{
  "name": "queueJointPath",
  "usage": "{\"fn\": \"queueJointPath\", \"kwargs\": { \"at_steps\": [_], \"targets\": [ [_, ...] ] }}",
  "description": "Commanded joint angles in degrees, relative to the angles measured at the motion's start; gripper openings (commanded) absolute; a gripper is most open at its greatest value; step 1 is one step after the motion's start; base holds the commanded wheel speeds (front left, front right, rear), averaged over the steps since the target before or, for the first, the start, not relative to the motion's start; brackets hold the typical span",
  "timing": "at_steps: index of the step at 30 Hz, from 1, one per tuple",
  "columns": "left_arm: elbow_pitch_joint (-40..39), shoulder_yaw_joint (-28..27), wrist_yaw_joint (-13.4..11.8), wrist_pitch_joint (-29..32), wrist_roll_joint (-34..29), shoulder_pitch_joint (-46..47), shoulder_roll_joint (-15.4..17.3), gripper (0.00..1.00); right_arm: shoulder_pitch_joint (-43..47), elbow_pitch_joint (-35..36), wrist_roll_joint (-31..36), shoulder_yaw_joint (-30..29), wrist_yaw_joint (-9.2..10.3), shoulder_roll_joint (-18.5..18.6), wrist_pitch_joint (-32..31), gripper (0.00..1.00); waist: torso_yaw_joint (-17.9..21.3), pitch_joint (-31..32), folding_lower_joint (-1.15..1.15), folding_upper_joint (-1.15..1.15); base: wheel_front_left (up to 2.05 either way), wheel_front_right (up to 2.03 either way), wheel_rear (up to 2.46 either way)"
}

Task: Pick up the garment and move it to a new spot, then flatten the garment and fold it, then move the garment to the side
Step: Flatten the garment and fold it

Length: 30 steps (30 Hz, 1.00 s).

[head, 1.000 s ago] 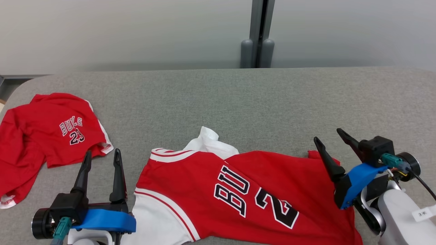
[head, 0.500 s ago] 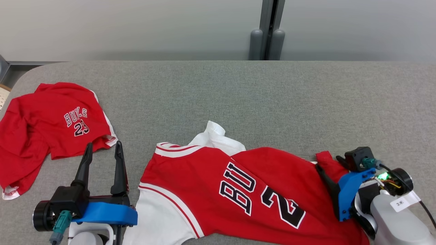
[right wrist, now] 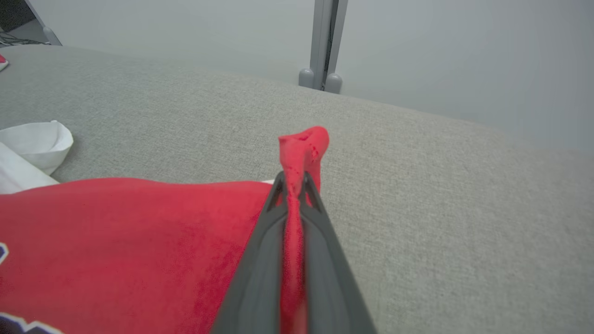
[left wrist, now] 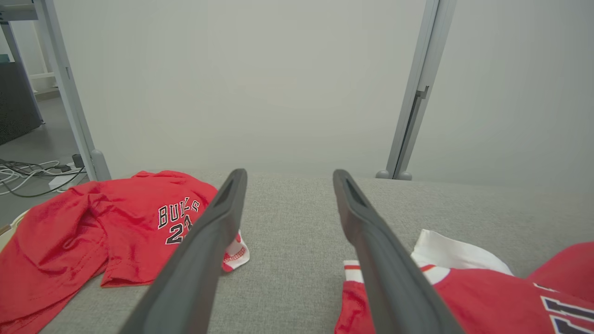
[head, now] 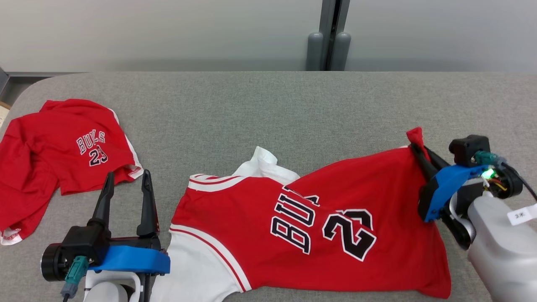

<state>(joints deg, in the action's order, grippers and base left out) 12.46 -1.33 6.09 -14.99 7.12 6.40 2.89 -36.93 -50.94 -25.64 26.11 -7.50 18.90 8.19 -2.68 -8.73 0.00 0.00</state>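
The garment (head: 319, 226) is a red jersey with white sleeves and black lettering, lying at the near middle of the grey table (head: 260, 109). My right gripper (head: 416, 147) is shut on its far right corner and holds that corner lifted, so the cloth stretches up toward it. In the right wrist view a tuft of the garment (right wrist: 304, 144) pokes out past the shut gripper (right wrist: 293, 178). My left gripper (head: 127, 181) stands open at the near left, just left of the jersey's white sleeve, with nothing between its fingers (left wrist: 222, 218). The garment (left wrist: 482, 297) lies right of them.
A second red jersey (head: 58, 155) lies crumpled at the table's left end, also seen as the second jersey (left wrist: 93, 227) left of my left fingers. A grey post (head: 329, 37) stands behind the table's far edge against a pale wall. Cables (left wrist: 28, 171) lie on the floor at far left.
My right gripper came down on the jersey's right corner, shut on it and lifted it up and away, unfolding the lettering. The head camera shifted a little. The left arm stayed put.
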Motion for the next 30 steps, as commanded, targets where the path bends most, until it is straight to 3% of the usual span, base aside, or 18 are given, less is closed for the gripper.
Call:
{"fn": "queueJointPath", "kwargs": {
  "at_steps": [1,15,16,17,24,30],
  "targets": [
    [-0.3,0.0,0.0,-0.3,0.4,1.0,0.0,1.0,-2.1,-0.6,-0.7,-0.5,0.01,0.3,0.9,0.0,-0.3,-0.4,0.0,0.0,0.0,0.0,0.0],
    [-0.1,1.4,0.1,-0.3,0.8,3.2,0.0,1.0,-15.4,-14.4,-1.9,-7.2,0.01,1.1,5.1,0.0,-4.1,-3.6,0.0,0.0,0.0,0.0,0.0],
    [-0.1,1.4,0.0,-0.3,0.8,3.4,0.0,1.0,-15.7,-15.1,-1.6,-7.1,0.01,0.8,5.4,0.29,-4.2,-3.7,0.0,0.0,0.0,0.0,0.0],
    [-0.1,1.4,0.0,-0.3,0.8,3.4,0.0,1.0,-16.1,-15.9,-1.4,-7.0,0.01,0.6,5.6,1.0,-4.3,-3.8,0.0,0.0,0.0,0.0,0.0],
    [0.1,0.8,-0.4,-0.3,0.5,2.3,0.0,1.0,-14.8,-16.3,-0.7,-8.0,0.01,-0.4,7.0,1.0,-3.0,-2.7,0.0,0.0,0.0,0.0,0.0],
    [0.1,0.1,-0.4,-0.3,0.0,0.6,0.0,1.0,-7.9,-5.5,1.4,-12.4,0.01,-0.3,7.0,1.0,-0.6,-0.1,0.0,0.0,0.0,0.0,0.0]
  ]
}}
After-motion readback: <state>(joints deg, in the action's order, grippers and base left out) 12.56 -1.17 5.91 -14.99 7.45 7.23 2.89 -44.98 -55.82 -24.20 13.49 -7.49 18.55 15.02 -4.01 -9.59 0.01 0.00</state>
